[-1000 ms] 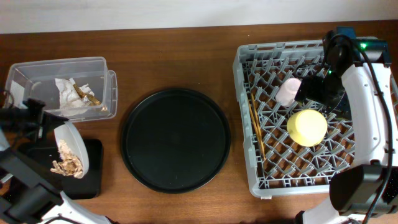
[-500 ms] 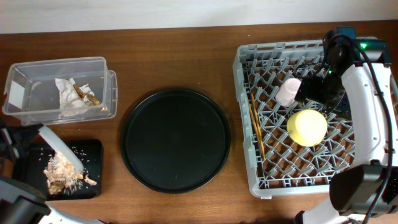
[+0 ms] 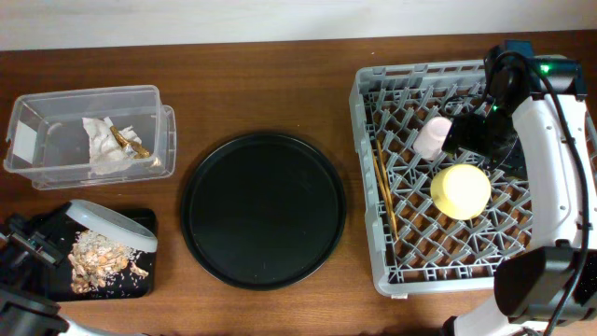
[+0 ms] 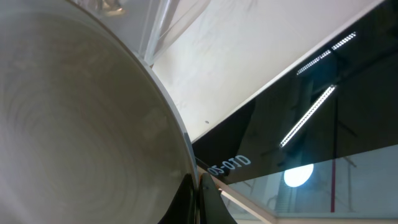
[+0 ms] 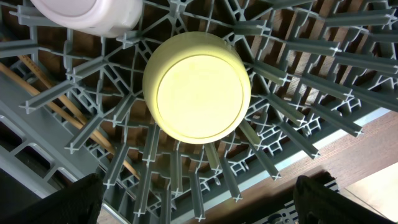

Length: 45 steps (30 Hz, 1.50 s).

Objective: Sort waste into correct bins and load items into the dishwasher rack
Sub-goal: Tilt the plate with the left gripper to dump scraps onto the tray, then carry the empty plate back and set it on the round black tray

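One plate (image 3: pixel 112 224) in hand: left gripper (image 3: pixel 28 245) pinches its rim, tilted over rectangular black tray (image 3: pixel 140 285) holding scraps (image 3: pixel 98 257). Next: carry to round black tray, set down there. Right gripper (image 5: pixel 202 199) spread above yellow bowl (image 5: pixel 197 87).

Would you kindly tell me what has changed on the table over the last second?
The left pincer, gripping the pale grey plate, tipped it and the crumbly food scraps slid onto the shallow black rectangular tray; the plate then turned. The right pincer, grey plastic dishwasher rack, small yellow bowl, pink cup and clear plastic box stayed put.
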Each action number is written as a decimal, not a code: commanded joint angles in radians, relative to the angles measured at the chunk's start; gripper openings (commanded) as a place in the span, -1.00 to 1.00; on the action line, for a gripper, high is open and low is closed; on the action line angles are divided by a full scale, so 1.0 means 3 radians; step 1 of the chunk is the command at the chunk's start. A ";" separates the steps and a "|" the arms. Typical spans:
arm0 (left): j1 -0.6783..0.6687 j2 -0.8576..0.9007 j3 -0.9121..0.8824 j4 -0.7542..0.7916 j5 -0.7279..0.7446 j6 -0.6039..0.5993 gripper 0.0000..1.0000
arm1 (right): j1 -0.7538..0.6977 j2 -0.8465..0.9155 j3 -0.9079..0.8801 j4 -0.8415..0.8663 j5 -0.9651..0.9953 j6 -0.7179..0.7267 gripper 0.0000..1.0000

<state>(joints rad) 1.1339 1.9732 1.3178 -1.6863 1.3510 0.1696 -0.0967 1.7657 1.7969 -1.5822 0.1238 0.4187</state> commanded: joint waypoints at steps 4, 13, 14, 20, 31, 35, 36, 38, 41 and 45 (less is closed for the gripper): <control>0.0025 -0.0407 -0.0020 -0.0009 0.0123 0.0085 -0.99 | -0.0009 -0.0095 0.0010 0.0001 0.0065 0.0029 0.97; -0.0010 -0.1010 0.0031 -0.0006 -0.0207 -0.0125 -0.99 | -0.0009 -0.0095 0.0010 0.0001 0.0065 0.0029 0.97; -0.0031 -0.1071 0.0031 -0.0009 -0.0233 -0.0125 -0.99 | -0.0009 -0.0095 0.0010 0.0001 0.0065 0.0029 0.97; -0.0364 -0.1689 0.0031 -0.0001 -0.0615 -0.0150 -0.99 | -0.0009 -0.0095 0.0010 0.0001 0.0065 0.0029 0.97; -0.2266 -0.2974 0.0029 0.1197 -0.2499 -0.1892 -0.99 | -0.0009 -0.0095 0.0010 0.0001 0.0065 0.0029 0.97; -0.3592 -0.3059 0.0025 0.1581 -0.3428 -0.2402 -0.99 | -0.0009 -0.0095 0.0010 0.0001 0.0065 0.0029 0.97; -0.3841 -0.3021 0.0023 0.1640 -0.3647 -0.2483 -0.99 | -0.0009 -0.0095 0.0010 0.0001 0.0065 0.0029 0.97; -0.4454 -0.2845 0.0019 0.1770 -0.4093 -0.2627 -0.99 | -0.0009 -0.0095 0.0010 0.0001 0.0065 0.0029 0.97; -0.5066 -0.2519 0.0019 0.1985 -0.4210 -0.2626 -0.99 | -0.0009 -0.0095 0.0010 0.0001 0.0065 0.0029 0.97; -0.5667 -0.1916 0.0019 0.2230 -0.4489 -0.2775 -0.99 | -0.0009 -0.0095 0.0010 0.0001 0.0065 0.0029 0.97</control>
<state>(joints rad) -0.4534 1.2766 1.3193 -1.0458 0.1482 -0.5919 -0.0967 1.7653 1.7969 -1.5826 0.1276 0.4187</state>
